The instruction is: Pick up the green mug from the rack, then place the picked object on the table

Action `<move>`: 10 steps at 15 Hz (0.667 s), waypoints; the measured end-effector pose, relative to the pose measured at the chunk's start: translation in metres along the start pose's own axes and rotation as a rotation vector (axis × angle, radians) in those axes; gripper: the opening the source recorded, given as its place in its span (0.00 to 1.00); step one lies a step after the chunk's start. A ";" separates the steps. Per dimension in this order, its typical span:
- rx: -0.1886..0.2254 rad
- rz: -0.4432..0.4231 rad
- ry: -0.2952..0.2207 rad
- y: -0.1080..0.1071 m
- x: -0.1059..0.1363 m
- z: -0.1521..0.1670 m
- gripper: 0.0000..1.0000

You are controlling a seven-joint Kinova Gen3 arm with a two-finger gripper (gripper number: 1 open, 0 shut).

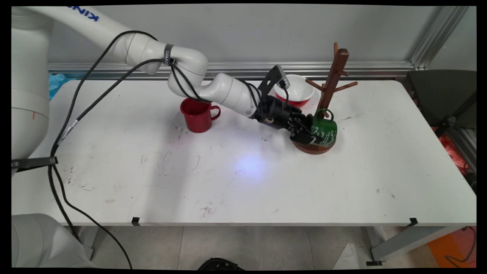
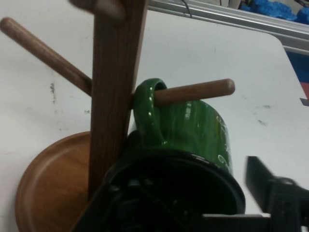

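Observation:
A green mug (image 1: 325, 131) (image 2: 193, 128) lies tilted against the foot of a wooden mug tree (image 1: 332, 78) (image 2: 113, 87). Its handle is looped over a low peg (image 2: 195, 93), and its mouth faces my gripper (image 1: 309, 134) (image 2: 193, 186). The gripper is at the mug's rim, above the tree's round base (image 1: 316, 149) (image 2: 48, 183). One finger sits inside the dark mouth. The other finger (image 2: 268, 191) stands outside the mug's wall with a small gap, so the gripper is open around the rim.
A red mug (image 1: 198, 115) stands upright left of the arm's forearm. A white bowl with a red outside (image 1: 297, 91) sits behind the gripper, near the table's far edge. More pegs (image 1: 347, 86) stick out higher up the tree.

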 end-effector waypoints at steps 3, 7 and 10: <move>-0.003 -0.002 0.001 0.001 0.001 0.001 0.00; -0.009 -0.004 -0.001 0.005 0.003 -0.001 0.00; -0.011 -0.005 -0.004 0.007 0.005 -0.004 0.00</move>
